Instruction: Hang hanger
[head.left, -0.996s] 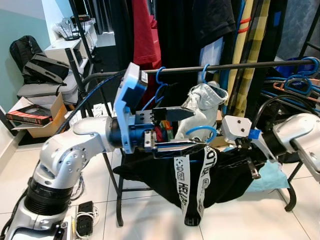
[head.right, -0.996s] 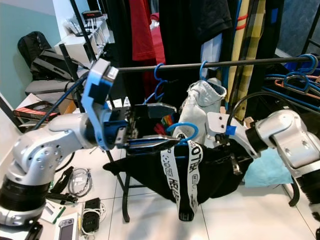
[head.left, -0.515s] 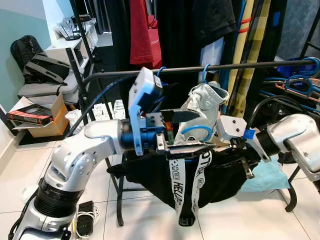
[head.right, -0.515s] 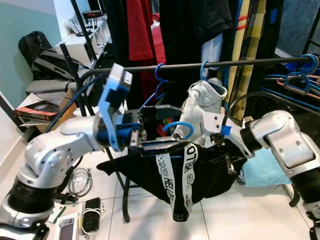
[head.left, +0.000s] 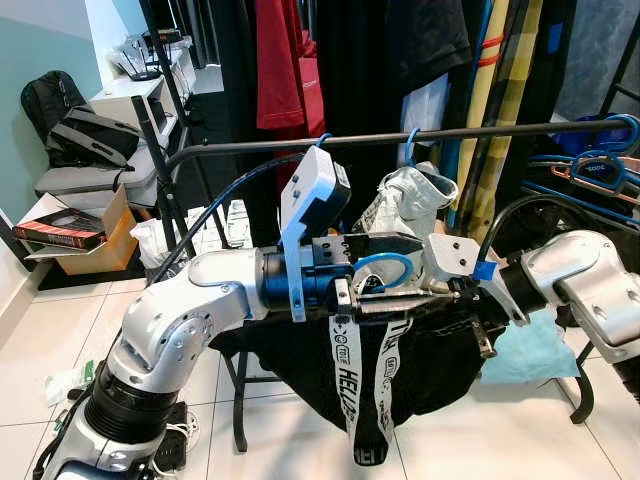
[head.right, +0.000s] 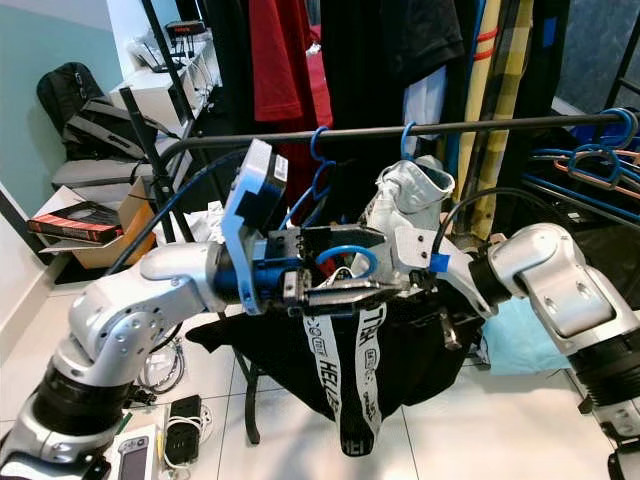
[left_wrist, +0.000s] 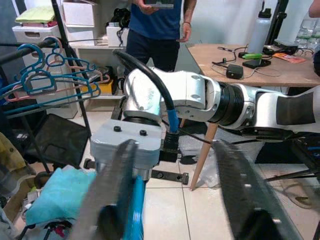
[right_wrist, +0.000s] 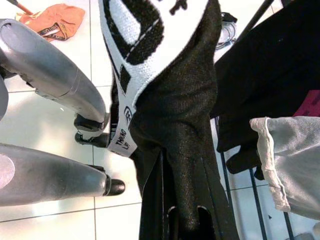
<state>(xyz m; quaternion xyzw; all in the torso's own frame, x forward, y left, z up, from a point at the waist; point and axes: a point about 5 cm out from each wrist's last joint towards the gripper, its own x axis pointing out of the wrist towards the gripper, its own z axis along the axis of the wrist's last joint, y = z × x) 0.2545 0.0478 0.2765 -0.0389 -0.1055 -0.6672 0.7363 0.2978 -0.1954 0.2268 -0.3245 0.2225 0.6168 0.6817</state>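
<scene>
A blue hanger (head.left: 385, 257) carries a black garment (head.left: 440, 360) with white lettered straps (head.left: 345, 370), held in front of the black clothes rail (head.left: 460, 131) and a little below it. My left gripper (head.left: 405, 270) is open, one finger above the hanger's hook and one below. In the left wrist view the blue hanger (left_wrist: 133, 210) lies against one finger (left_wrist: 107, 190). My right gripper (head.left: 472, 300) is shut on the garment-covered shoulder of the hanger; its wrist view shows the black cloth (right_wrist: 190, 165) pinched between the fingers.
Two blue hangers (head.left: 320, 152) and a pale grey garment (head.left: 410, 195) hang on the rail, dark clothes behind. The clothes rack's black lower frame (head.left: 238, 400) stands under the garment. Blue hangers (head.left: 590, 165) at right, a box (head.left: 85, 240) at left. A person (left_wrist: 160, 25) stands by a wooden table (left_wrist: 240, 65).
My left arm has reached right, so its open fingers now bracket the hanger's hook. The hanger and garment have stayed at about the same height.
</scene>
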